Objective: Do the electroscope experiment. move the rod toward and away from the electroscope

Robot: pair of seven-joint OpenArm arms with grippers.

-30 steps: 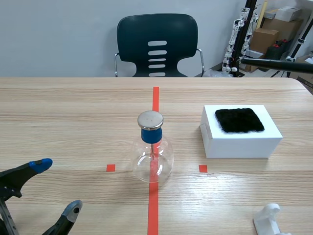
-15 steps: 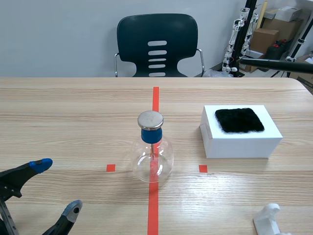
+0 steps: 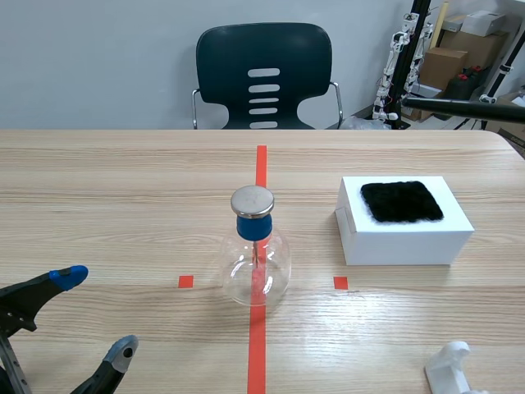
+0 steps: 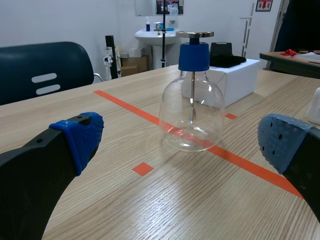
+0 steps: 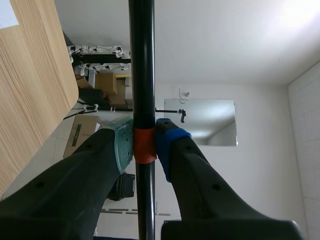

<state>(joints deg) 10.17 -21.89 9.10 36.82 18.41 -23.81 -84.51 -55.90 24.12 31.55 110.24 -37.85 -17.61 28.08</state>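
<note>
Rod (image 3: 467,107) unmoved; right wrist view alone shows clamping jaws.

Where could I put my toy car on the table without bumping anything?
Bare wood lies between the electroscope and the left pincer, and across the far side before the chair. It is tighter between the electroscope and the white box.

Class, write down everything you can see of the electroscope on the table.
The electroscope is a clear, round-bellied glass flask closed by a blue stopper with a flat round metal disc on top. A thin metal stem hangs inside. It stands upright on the wooden table, over the orange-red line, touched by nothing else.
</note>
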